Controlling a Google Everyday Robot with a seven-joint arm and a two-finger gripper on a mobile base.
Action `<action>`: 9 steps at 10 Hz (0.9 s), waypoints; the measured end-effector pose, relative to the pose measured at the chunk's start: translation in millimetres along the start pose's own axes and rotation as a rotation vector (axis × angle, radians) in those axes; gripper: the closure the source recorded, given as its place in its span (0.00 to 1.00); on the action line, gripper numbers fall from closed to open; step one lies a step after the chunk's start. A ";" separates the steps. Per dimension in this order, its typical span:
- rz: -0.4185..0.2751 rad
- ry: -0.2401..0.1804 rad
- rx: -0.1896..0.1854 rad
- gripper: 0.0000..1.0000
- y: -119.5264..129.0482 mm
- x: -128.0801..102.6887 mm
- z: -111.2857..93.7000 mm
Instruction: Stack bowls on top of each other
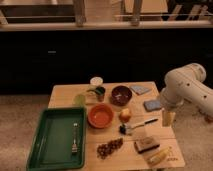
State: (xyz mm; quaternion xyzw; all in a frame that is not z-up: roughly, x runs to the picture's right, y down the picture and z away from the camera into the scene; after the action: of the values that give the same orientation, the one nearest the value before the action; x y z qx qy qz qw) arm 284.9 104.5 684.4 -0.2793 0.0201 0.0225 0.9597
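Note:
Two bowls sit apart on the wooden table (65,92). The deep maroon-brown bowl (121,95) is at the back middle. The wider, shallow orange-red bowl (100,115) is in front of it and to its left. Both stand upright and hold nothing. My gripper (168,119) hangs pointing down over the table's right edge, to the right of both bowls and well away from them. It is open and holds nothing. The white arm bends up behind it at the right.
A dark green mug (99,93) and a white cup (96,81) stand behind the orange-red bowl. A green tray (45,145) with a fork (74,140) lies at the left. An apple (125,114), a brush (135,127), two blue sponges (152,105), a dark cluster (110,147) and a banana (159,156) are scattered nearby.

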 end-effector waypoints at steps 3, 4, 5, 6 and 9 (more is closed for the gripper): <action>0.000 0.000 0.000 0.20 0.0 0.0 0.0; 0.000 0.000 0.000 0.20 0.0 0.0 0.0; 0.000 0.000 0.000 0.20 0.0 0.0 0.0; -0.007 0.005 0.000 0.20 0.5 0.0 1.2; -0.131 0.039 0.001 0.20 -2.9 -33.0 15.5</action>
State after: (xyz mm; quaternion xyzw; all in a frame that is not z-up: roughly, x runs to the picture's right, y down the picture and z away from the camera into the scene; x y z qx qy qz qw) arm 252.5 109.3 700.6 -0.2800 0.0205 -0.0458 0.9587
